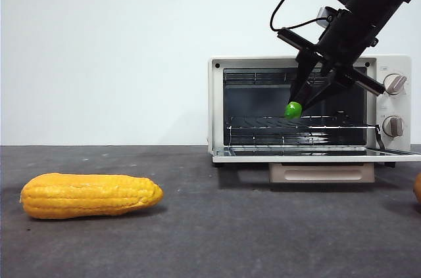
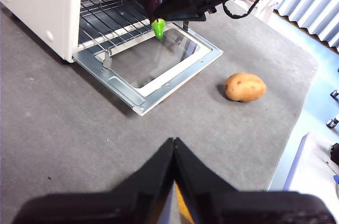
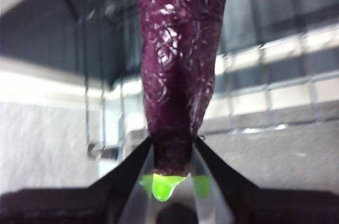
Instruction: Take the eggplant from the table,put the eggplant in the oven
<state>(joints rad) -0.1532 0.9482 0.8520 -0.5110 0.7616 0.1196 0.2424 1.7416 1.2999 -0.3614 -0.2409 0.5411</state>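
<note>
corn cob (image 1: 91,195) lay nearest on the table (image 1: 230,225). right gripper (image 1: 304,99) clamped the eggplant (image 3: 180,60) inside the open oven (image 1: 309,110). left gripper (image 2: 174,147) hovered with jaws closed, empty.

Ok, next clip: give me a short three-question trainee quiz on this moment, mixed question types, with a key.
1. True or false: the oven door is shut.
2. Which gripper holds the eggplant?
A. left gripper
B. right gripper
C. neither
3. Fill in: the vegetable lying on the table in the front view, away from the oven, is a ____.

Key
1. False: the door is folded down flat and the rack is exposed.
2. B: its jaws clamp the eggplant near the green stem cap, in front of the oven opening.
3. corn cob.
</note>
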